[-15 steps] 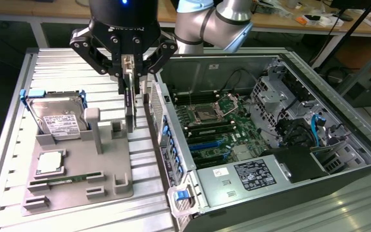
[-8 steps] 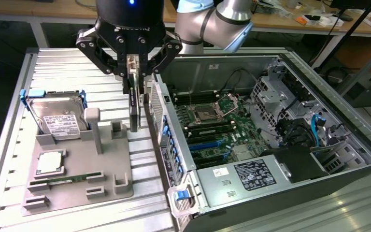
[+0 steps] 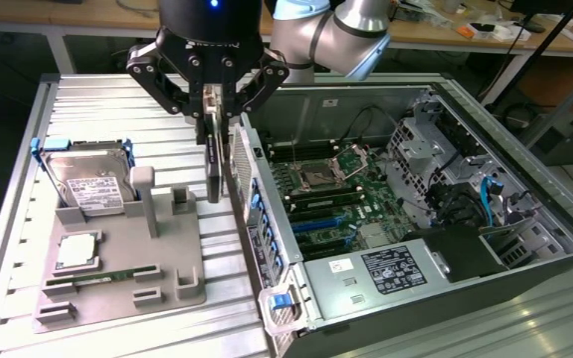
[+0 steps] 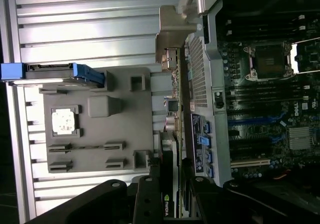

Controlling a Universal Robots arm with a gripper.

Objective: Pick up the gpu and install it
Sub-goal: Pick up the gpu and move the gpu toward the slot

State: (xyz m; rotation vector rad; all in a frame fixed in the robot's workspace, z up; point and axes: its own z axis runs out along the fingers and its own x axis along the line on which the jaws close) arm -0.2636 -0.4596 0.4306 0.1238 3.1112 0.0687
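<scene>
Item: gpu (image 3: pixel 214 160), thin flat rectangular expansion card with black shroud, seen edge-on.
Orientation: long axis level, long edge facing down at ribbed aluminium tabletop (image 3: pixel 107 97).
Grip: black gripper (image 3: pixel 213 112), fingers clamped on card's upper edge, one on each face.
Location: airborne over tabletop middle, between grey moulded fixture tray (image 3: pixel 117 307) and open black computer case (image 3: pixel 396 80), just beside case's rear wall.

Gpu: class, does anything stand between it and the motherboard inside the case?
Yes. The gpu, gripped edge-on by the gripper, hangs outside the computer case; its slotted rear wall stands between it and the motherboard.
</scene>
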